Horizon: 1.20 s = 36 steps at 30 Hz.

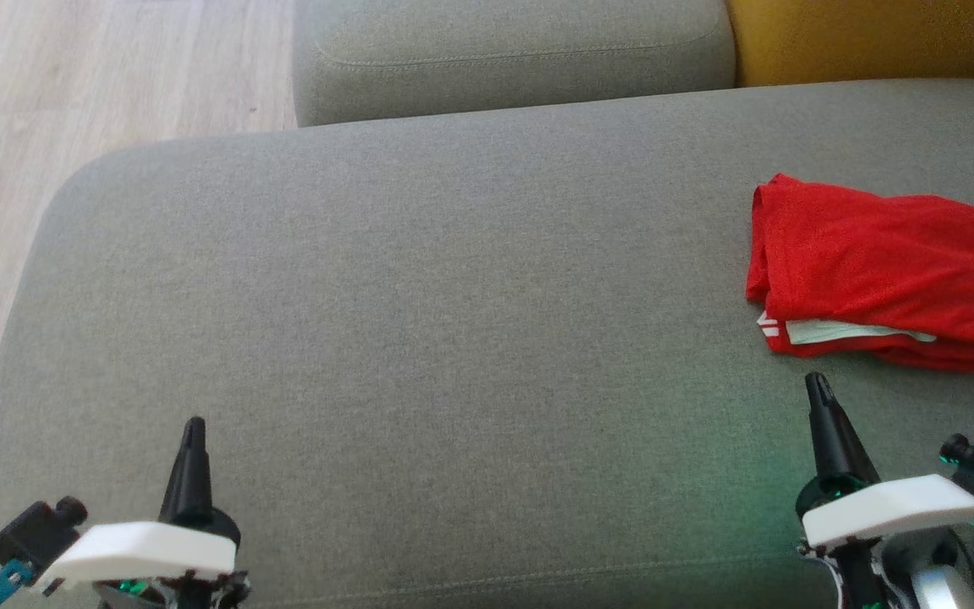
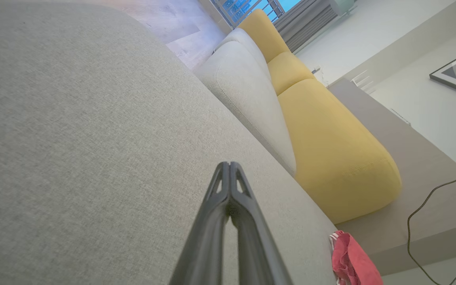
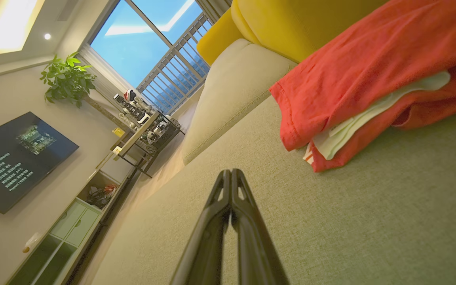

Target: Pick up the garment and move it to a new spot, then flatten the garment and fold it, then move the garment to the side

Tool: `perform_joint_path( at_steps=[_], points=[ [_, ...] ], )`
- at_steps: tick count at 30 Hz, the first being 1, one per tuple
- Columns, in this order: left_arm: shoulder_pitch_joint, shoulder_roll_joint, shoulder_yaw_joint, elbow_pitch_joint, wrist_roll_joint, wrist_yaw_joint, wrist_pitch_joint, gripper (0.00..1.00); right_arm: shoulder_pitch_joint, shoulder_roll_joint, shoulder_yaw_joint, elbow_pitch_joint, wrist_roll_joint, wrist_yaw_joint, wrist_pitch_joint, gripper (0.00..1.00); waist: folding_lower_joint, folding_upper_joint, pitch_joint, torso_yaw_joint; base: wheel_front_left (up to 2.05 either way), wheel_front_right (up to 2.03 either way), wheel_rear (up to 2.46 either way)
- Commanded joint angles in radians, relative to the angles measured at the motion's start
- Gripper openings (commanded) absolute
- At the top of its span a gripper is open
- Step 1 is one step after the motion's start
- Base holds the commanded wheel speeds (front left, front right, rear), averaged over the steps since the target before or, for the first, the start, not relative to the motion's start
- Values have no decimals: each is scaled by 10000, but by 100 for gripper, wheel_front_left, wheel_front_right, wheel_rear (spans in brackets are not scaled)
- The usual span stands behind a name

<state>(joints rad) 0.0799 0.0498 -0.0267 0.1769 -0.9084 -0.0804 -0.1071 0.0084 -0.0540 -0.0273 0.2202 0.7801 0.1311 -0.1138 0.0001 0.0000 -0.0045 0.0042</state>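
The red garment (image 1: 884,271) lies folded on the grey sofa seat (image 1: 453,321) at the far right, a white layer peeking out along its near edge. In the right wrist view the garment (image 3: 370,71) sits just ahead and to the right of my right gripper (image 3: 231,174), whose fingers meet at the tips with nothing between them. The right gripper (image 1: 817,385) hovers a short way in front of the garment, apart from it. My left gripper (image 1: 194,427) is shut and empty at the lower left, far from the cloth. A corner of the garment (image 2: 350,261) shows in the left wrist view.
A grey back cushion (image 1: 512,51) and a yellow cushion (image 1: 867,38) line the far side of the seat. Wooden floor (image 1: 73,85) lies beyond the seat's left edge. A dark cable (image 2: 430,206) runs over the ledge behind the sofa.
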Motion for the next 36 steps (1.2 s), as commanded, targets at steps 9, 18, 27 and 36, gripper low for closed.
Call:
perform_joint_path(
  at_steps=[9, 18, 27, 36],
  points=[
    [-727, 147, 335, -155, -1027, -130, 267, 0, -594, -181, -23, -230, 1236, -2, 290, 0, -1, 0, 10, -5, 0, 0, 0],
    [-897, 153, 459, -31, -1958, -186, 529, 0, -675, -188, -95, -162, 2344, -2, 545, 0, -1, 0, 20, -11, 0, 0, 0],
    [-1067, 157, 585, 94, -2883, -242, 792, 0, -756, -191, -172, -93, 3443, -2, 802, 0, -1, 0, 30, -16, 0, 0, 0],
    [-1238, 158, 716, 219, -3809, -298, 1059, 0, -837, -191, -253, -24, 4542, -3, 1064, 0, -1, 0, 40, -22, 0, 0, 0]
  ],
)
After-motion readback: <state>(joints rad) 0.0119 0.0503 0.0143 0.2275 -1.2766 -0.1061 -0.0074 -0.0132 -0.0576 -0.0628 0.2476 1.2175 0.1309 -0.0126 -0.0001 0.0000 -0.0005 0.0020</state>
